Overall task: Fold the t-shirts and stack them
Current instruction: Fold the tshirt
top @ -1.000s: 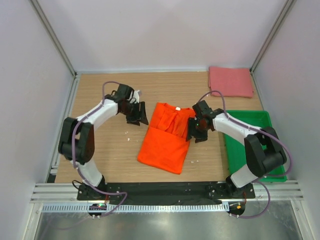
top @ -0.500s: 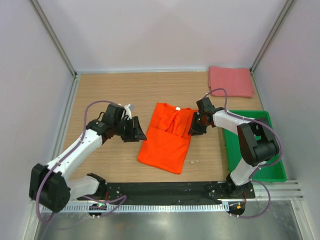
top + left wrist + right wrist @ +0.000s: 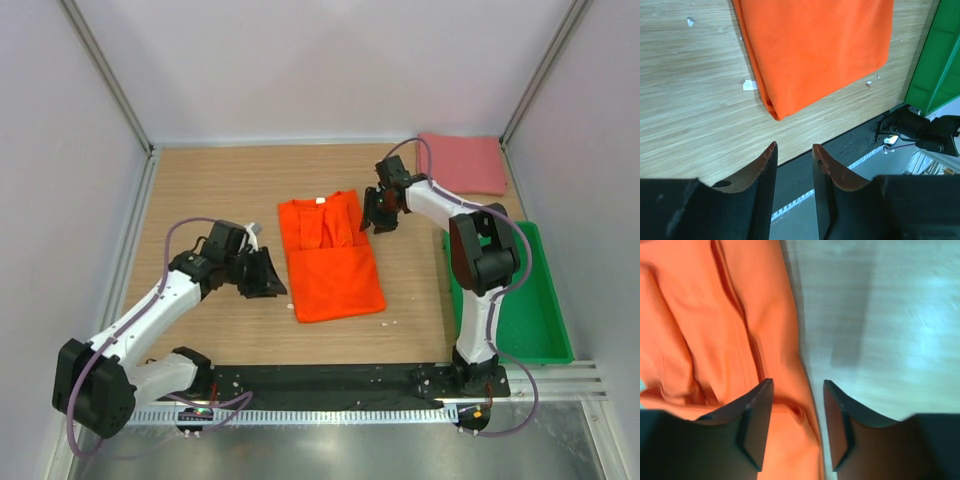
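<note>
Wooden counter [image 3: 200,190] carried the folded orange t-shirt [image 3: 333,270]; my left gripper [image 3: 794,150] hung released near its corner, my right gripper [image 3: 797,387] stood parted astride its edge.

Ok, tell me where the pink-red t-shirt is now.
In the top view the pink-red t-shirt lies folded in the far right corner of the table, beyond the green tray.

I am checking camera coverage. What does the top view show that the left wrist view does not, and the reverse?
Only top view: the pink shirt at the far right corner, and the right pincer at the far right edge of the orange shirt. Only left wrist view: the left pincer's brown pads, apart and empty. Both: the orange shirt, the green tray.
</note>
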Available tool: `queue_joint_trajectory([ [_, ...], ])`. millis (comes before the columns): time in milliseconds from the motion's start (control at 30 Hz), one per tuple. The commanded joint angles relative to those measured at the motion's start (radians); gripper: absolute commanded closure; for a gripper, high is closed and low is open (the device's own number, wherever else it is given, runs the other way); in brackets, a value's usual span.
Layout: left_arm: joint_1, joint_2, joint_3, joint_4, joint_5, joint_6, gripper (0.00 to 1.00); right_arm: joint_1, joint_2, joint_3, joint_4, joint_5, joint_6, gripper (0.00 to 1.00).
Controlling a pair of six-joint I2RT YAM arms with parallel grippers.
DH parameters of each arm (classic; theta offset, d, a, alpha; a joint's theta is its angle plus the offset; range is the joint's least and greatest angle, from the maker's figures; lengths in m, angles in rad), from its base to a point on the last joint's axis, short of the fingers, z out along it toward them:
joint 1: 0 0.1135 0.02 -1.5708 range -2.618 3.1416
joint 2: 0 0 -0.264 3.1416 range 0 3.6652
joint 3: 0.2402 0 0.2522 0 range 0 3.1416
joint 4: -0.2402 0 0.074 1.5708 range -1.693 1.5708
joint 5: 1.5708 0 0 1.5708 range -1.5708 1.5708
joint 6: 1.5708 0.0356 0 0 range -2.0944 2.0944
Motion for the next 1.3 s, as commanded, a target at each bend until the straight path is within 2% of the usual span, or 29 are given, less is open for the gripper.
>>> queue_joint_trajectory([
  [0,-0.013,0.064,-0.008,0.115,0.065,-0.027,0.67,0.004,-0.188,-0.033,-0.141,0.052,-0.08,0.48],
  [67,-0.036,0.107,-0.019,0.169,0.082,-0.051,0.71,0.001,-0.327,-0.145,-0.145,0.04,-0.083,0.47],
  [167,-0.071,0.182,-0.03,0.255,0.102,-0.082,0.74,0.005,-0.444,-0.312,-0.112,-0.142,-0.045,0.52],
  [200,-0.088,0.202,-0.031,0.288,0.111,-0.088,0.76,0.013,-0.461,-0.36,-0.088,-0.284,-0.024,0.57],
  [233,-0.098,0.223,-0.033,0.305,0.114,-0.097,0.79,0.019,-0.476,-0.457,-0.019,-0.345,-0.004,0.62],
  [267,-0.107,0.257,-0.034,0.319,0.114,-0.114,0.8,0.022,-0.489,-0.502,0.015,-0.386,0.04,0.69],
  [300,-0.114,0.271,-0.04,0.347,0.111,-0.123,0.81,0.025,-0.515,-0.545,0.048,-0.413,0.058,0.81],
  [333,-0.127,0.28,-0.046,0.358,0.096,-0.129,0.85,0.028,-0.524,-0.619,0.102,-0.437,0.077,0.86],
  [400,-0.133,0.294,-0.074,0.379,0.076,-0.151,0.88,0.028,-0.538,-0.699,0.156,-0.483,0.107,0.91],
  [500,-0.131,0.3,-0.123,0.407,0.039,-0.18,0.9,0.028,-0.524,-0.739,0.194,-0.517,0.101,0.94],
  [833,-0.131,0.391,-0.246,0.459,-0.012,-0.255,0.93,-0.021,-0.454,-0.817,0.152,-0.398,0.042,0.95],
  [1000,-0.144,0.326,-0.299,0.435,-0.018,-0.294,0.93,-0.028,-0.518,-0.868,0.124,-0.361,0.045,0.93],
  [1100,-0.147,0.244,-0.278,0.37,-0.01,-0.287,0.89,-0.028,-0.568,-0.841,0.093,-0.37,0.044,0.88],
  [1133,-0.147,0.224,-0.27,0.35,-0.013,-0.284,0.83,-0.031,-0.576,-0.798,0.069,-0.37,0.041,0.86],
  [1167,-0.147,0.175,-0.245,0.314,-0.018,-0.277,0.79,-0.03,-0.582,-0.775,0.057,-0.37,0.038,0.79],
  [1267,-0.147,0.127,-0.17,0.266,-0.062,-0.258,0.66,-0.034,-0.564,-0.669,0.038,-0.362,0.032,0.67],
])
